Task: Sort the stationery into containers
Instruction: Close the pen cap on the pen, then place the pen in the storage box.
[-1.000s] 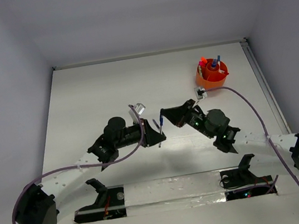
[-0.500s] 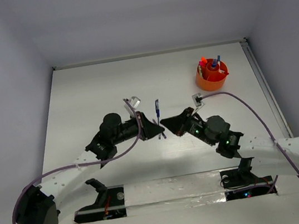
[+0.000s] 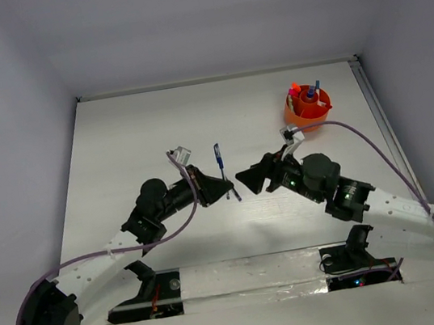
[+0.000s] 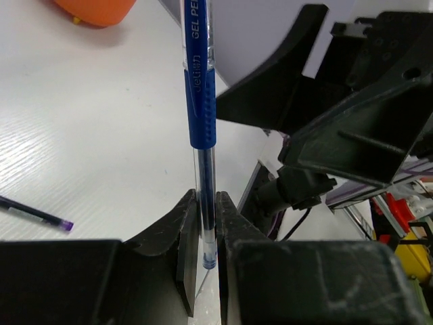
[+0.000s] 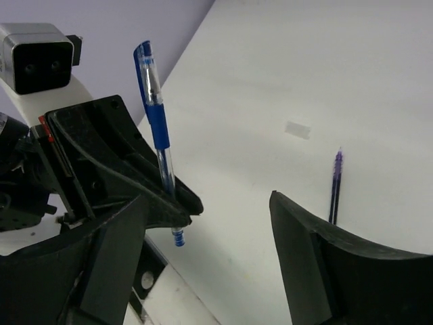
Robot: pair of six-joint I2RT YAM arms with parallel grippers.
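Near a loose dark purple pen (image 5: 335, 181), the left gripper (image 4: 206, 203) clenches an upright blue gel pen (image 4: 201, 101), facing the released right gripper (image 5: 206, 203).

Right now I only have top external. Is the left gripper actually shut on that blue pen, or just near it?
Observer: Shut on it. The left wrist view shows the left gripper pinching the blue pen near one end, the barrel standing straight out of the jaws.
Operator: Right gripper touching it?
Observer: No. The right wrist view shows the right gripper open, nothing between its jaws; the pen is out ahead of it.
Operator: Anything loose under the arms?
Observer: One dark purple pen lies flat on the table, held by neither gripper.
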